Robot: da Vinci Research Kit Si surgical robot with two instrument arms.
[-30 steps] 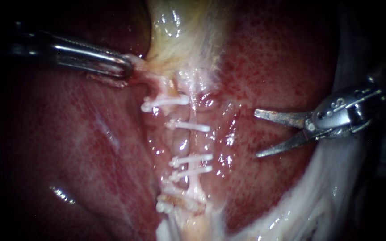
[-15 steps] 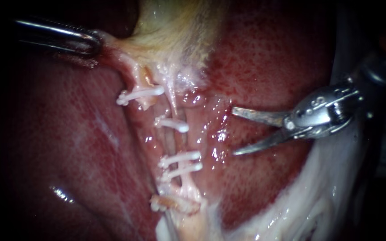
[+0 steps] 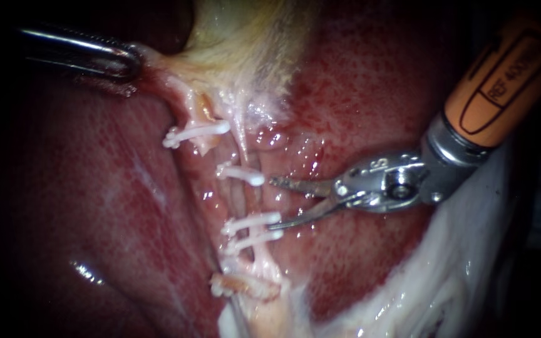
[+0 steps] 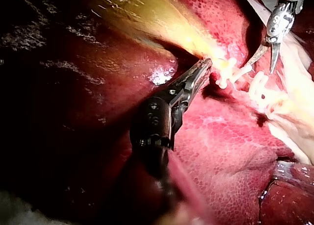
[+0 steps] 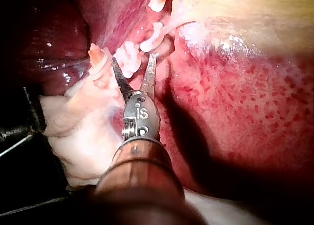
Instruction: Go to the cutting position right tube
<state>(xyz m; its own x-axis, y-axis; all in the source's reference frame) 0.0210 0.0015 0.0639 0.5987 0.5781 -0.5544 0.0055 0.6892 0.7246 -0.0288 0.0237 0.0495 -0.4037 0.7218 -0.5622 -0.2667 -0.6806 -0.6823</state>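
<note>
My left instrument (image 3: 126, 59) comes in from the upper left, its jaws shut on a pale fold at the neck of the gallbladder (image 3: 245, 37), holding it taut. Below the neck run the tubes, crossed by several white clips (image 3: 242, 174). My right instrument (image 3: 280, 203) has two open blades, their tips beside the right tube (image 3: 240, 199), on the stretch between an upper clip and a lower clip (image 3: 252, 220). In the right wrist view the blades (image 5: 133, 61) straddle a clip (image 5: 128, 58). The left wrist view shows my left jaws (image 4: 203, 68) on the fold and the open blades (image 4: 260, 67) beyond.
Red liver (image 3: 95, 206) lies on both sides of the tubes. White gauze-like tissue (image 3: 446, 281) lies under the right instrument's orange-sleeved shaft (image 3: 496, 81). One more clip (image 3: 239, 286) sits low on the tubes.
The right instrument has travelled left from over the liver to the clipped tube, blades still open. The left instrument earlier pulled the fold up and left, then held still.
</note>
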